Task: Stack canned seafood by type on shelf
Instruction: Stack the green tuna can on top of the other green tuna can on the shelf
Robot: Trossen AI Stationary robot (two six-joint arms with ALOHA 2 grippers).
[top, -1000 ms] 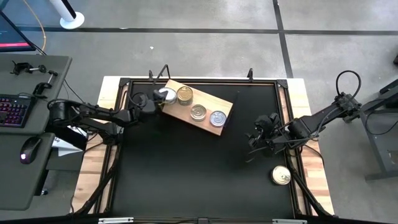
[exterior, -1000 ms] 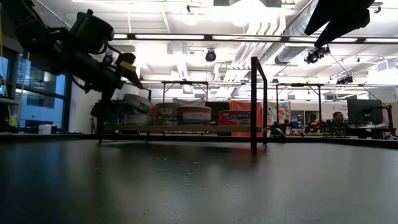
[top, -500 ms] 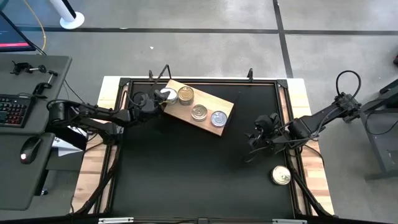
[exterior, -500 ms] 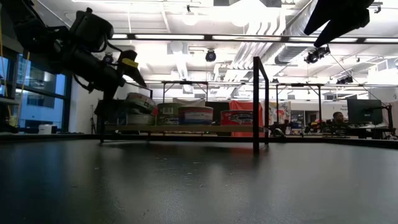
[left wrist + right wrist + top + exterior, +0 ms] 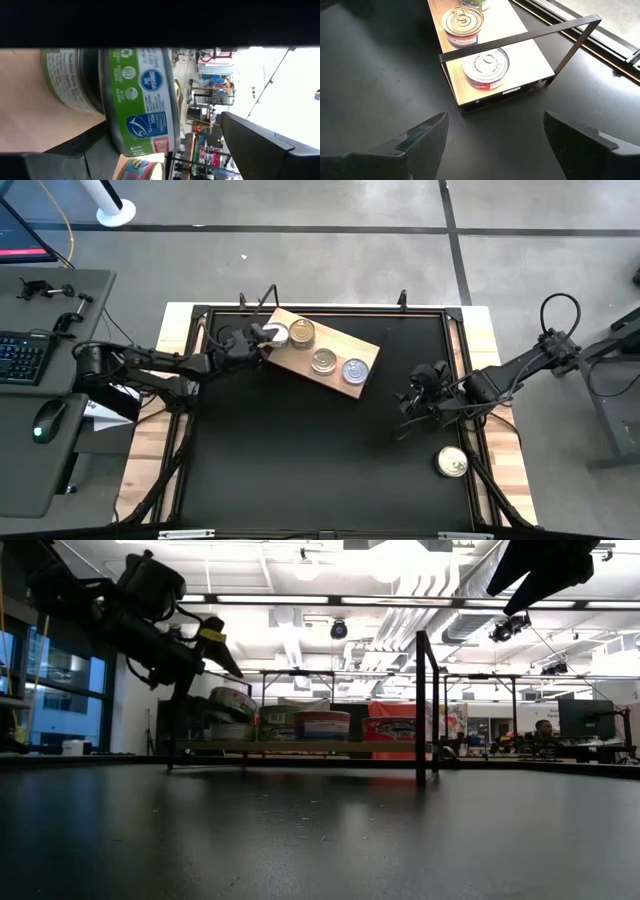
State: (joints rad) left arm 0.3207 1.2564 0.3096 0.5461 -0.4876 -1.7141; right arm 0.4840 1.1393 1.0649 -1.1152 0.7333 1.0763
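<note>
high view: shelf, long axis slanting from upper left to centre; four tin tops on it, one loose tin lower right, nearest the right gripper, open and empty. low view: left gripper, open, empty, above a tilted tin atop another.

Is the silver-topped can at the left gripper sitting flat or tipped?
Tipped. In the low view the silver-topped can leans on the can beneath it on the shelf, with the open left gripper just above.
</note>
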